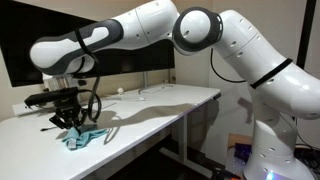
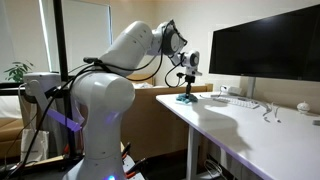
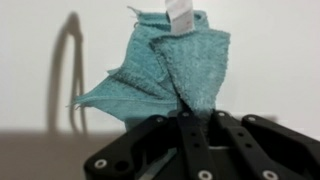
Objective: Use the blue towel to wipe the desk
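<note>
Towel [image 3: 165,80], blue-green terry, sits crumpled on the white desk [image 1: 150,105] and is bunched up toward me. My gripper [image 3: 195,120] is clamped onto its nearest fold, with both jaws drawn together and cloth pinched between them. In the wrist view a small white label [image 3: 180,14] is sewn to the far edge of the cloth. It stands up pale against the blue, but it is too blurred for me to read any writing or brand. The rest of the cloth fans out from my grip in ragged points, and my arm's cable casts a thin looping shadow on the surface to one side. In both exterior views the towel [image 1: 84,138] [image 2: 186,99] lies close to one end of the desk [image 2: 240,125], near its edge, with my gripper [image 1: 68,120] [image 2: 186,92] pointing straight down over it. A dark monitor [image 2: 265,45] stands further along the desk, well apart from the cloth.
</note>
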